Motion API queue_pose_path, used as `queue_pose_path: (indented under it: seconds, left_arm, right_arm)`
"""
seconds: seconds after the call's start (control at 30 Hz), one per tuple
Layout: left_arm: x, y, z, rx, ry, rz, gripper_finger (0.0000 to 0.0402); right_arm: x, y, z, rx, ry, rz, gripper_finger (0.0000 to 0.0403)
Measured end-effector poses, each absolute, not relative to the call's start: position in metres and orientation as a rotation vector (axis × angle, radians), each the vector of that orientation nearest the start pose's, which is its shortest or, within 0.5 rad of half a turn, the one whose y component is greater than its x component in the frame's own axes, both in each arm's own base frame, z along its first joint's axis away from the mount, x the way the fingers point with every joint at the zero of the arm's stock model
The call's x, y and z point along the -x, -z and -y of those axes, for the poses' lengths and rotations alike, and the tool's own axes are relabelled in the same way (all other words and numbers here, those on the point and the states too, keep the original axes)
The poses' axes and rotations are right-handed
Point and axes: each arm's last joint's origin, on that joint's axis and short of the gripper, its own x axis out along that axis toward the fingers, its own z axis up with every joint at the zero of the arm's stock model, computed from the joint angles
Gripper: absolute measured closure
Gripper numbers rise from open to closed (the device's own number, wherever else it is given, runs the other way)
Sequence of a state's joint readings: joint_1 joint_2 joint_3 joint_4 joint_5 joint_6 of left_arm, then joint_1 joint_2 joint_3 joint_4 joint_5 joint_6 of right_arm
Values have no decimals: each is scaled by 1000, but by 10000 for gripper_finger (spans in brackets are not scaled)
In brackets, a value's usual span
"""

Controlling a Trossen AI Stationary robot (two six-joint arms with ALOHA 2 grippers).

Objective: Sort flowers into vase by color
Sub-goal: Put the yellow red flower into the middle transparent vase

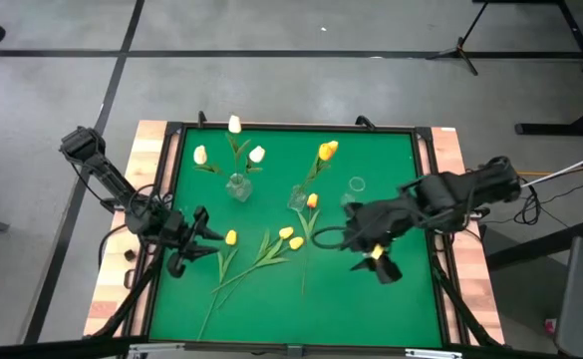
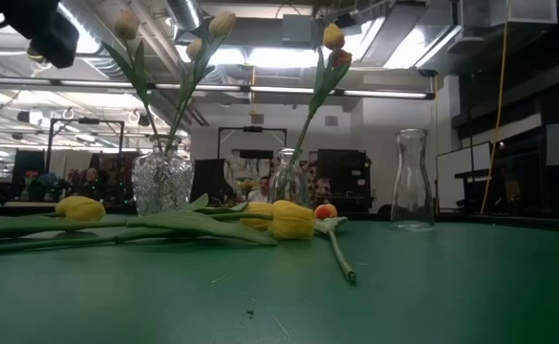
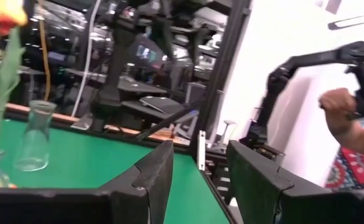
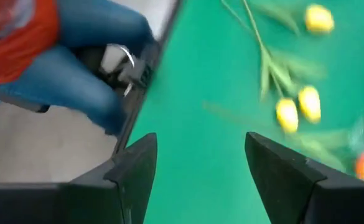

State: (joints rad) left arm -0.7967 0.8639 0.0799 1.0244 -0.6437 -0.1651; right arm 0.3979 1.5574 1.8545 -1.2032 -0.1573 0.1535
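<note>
Both grippers open and empty over the green mat.
Left gripper (image 1: 203, 242) beside loose yellow flowers (image 1: 289, 237); right gripper (image 1: 379, 261) jaws wide, holding nothing. Farther back, white flowers in cut-glass vase (image 1: 238, 186), yellow in a second vase (image 1: 299, 197), third bottle (image 1: 357, 186) empty.

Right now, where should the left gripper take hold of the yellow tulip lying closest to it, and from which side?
Probably the bare stem just below the yellow tulip head, coming straight down from above. It lies flat on the green mat, stem running toward the table's near edge, so jaws set across the stem fit best. The left gripper, open and empty, sits right beside it.
</note>
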Motion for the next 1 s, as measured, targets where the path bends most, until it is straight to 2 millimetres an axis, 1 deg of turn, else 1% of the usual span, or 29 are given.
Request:
queue_pose_path:
  seconds: [0.1, 0.17, 0.27, 0.33, 0.43, 0.5, 0.53, 0.6, 0.63, 0.7, 0.77, 0.83, 0.9, 1.0]
  left_arm:
    - [-119, -196, 98, 321, 199, 170, 254]
    - [-119, -197, 98, 323, 225, 179, 254]
    - [-118, -201, 99, 327, 277, 213, 254]
    - [-116, -205, 99, 354, 305, 255, 254]
    - [-113, -213, 97, 390, 352, 313, 254]
    - [-110, -217, 95, 405, 384, 344, 254]
    - [-108, -220, 93, 415, 394, 362, 254]
    - [-105, -224, 91, 434, 414, 388, 254]
    - [-103, -226, 89, 437, 425, 397, 254]
    - [-100, -229, 87, 443, 446, 413, 254]
    - [-96, -231, 84, 448, 449, 421, 254]
    - [-93, -233, 80, 450, 446, 424, 254]
    - [-91, -234, 76, 454, 434, 426, 254]
    - [-88, -235, 69, 485, 415, 421, 254]
  right_arm:
    - [-243, -425, -124, -59, -298, -998, 159]
    - [-225, -432, -132, -25, -214, -958, 159]
    - [-194, -446, -141, 47, -106, -821, 159]
    - [-174, -456, -140, 102, -31, -717, 159]
    - [-148, -466, -135, 171, 126, -557, 159]
    - [-134, -466, -128, 202, 243, -463, 159]
    - [-129, -464, -124, 189, 291, -423, 159]
    - [-124, -454, -118, 108, 357, -376, 159]
    - [-122, -445, -116, 77, 375, -376, 159]
    - [-121, -420, -114, 40, 417, -384, 159]
    - [-123, -390, -116, 3, 474, -368, 159]
    - [-126, -362, -119, -108, 540, -282, 159]
    - [-131, -338, -123, -251, 579, -202, 159]
    - [-150, -304, -130, -365, 622, -168, 159]
